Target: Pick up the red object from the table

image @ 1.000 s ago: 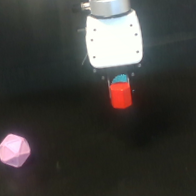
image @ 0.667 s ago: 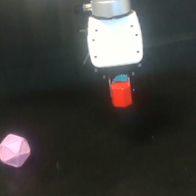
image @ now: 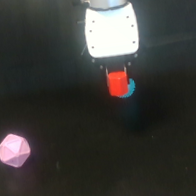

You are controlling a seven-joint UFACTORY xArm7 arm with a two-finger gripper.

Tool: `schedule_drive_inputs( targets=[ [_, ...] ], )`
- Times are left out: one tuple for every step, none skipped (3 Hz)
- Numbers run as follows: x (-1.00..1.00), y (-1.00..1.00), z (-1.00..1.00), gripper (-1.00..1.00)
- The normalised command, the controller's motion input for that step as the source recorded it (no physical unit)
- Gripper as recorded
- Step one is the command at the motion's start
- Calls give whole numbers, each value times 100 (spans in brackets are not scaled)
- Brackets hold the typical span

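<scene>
The red object [image: 117, 83], a short red-orange cylinder, hangs just under my gripper's white body in the upper middle of the exterior view. My gripper [image: 117, 79] is shut on it, with thin dark fingers [image: 108, 75] showing at its sides. It appears lifted off the black table [image: 87, 178]. A cyan spiky ball [image: 131, 89] peeks out behind the red object's lower right edge, mostly hidden by it.
A pink polyhedron [image: 14, 149] lies on the table at the exterior view's far left, well away from the gripper.
The gripper and the red object have risen slightly. The cyan ball, earlier seen just above the red object, now shows at its lower right. The pink polyhedron has not moved.
</scene>
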Motion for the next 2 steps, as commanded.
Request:
schedule_drive_inputs(
  targets=[
    [12,-28,-11,-100],
    [-40,-29,33,-93]
  ],
)
